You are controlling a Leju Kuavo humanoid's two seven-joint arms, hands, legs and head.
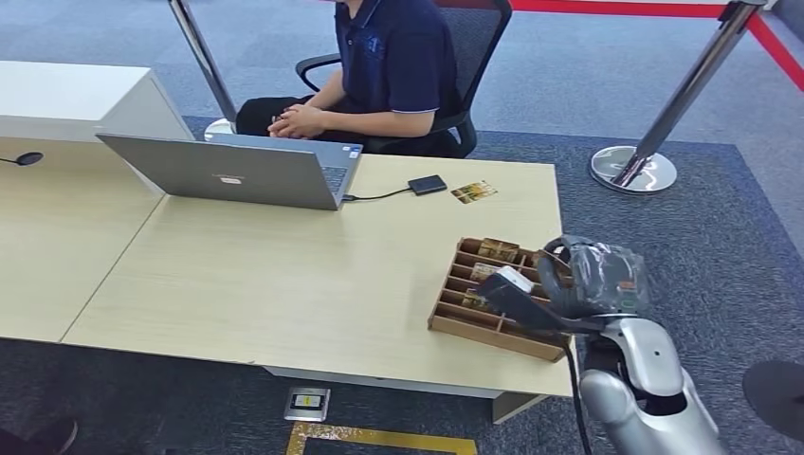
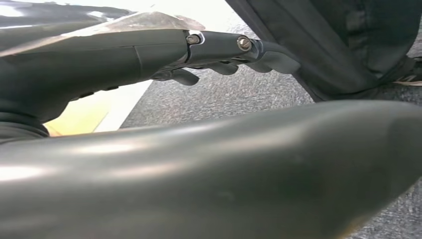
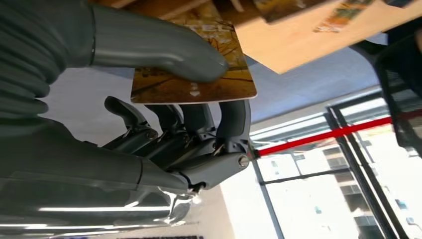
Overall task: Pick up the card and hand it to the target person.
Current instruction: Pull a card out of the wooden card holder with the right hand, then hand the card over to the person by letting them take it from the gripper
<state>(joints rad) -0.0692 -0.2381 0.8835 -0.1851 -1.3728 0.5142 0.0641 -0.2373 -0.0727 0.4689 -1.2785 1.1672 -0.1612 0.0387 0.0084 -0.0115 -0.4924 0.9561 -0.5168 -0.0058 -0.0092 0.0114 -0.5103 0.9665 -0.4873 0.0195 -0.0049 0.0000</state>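
The right hand hovered over the near right part of the tabletop, above a wooden compartment box that sat close to the near right edge. In the right wrist view, the thick grey thumb pressed a card with an autumn-coloured print against the darker fingers, so that hand was grasping the card; in the head view the card showed as a pale slip at the hand, over the box's slots. More cards stood in the box's far compartments, and a loose card lay flat on the tabletop farther away, just right of a small black device cabled to an open grey laptop. A person in a dark polo shirt sat in a black office chair at the far side of the tabletop, with clasped hands resting in the lap. The left hand hung low beside a dark trouser leg above grey carpet, its fingers curled loosely and apart, grasping nothing. A slanted metal barrier post with a round base stood on the carpet at the far right.
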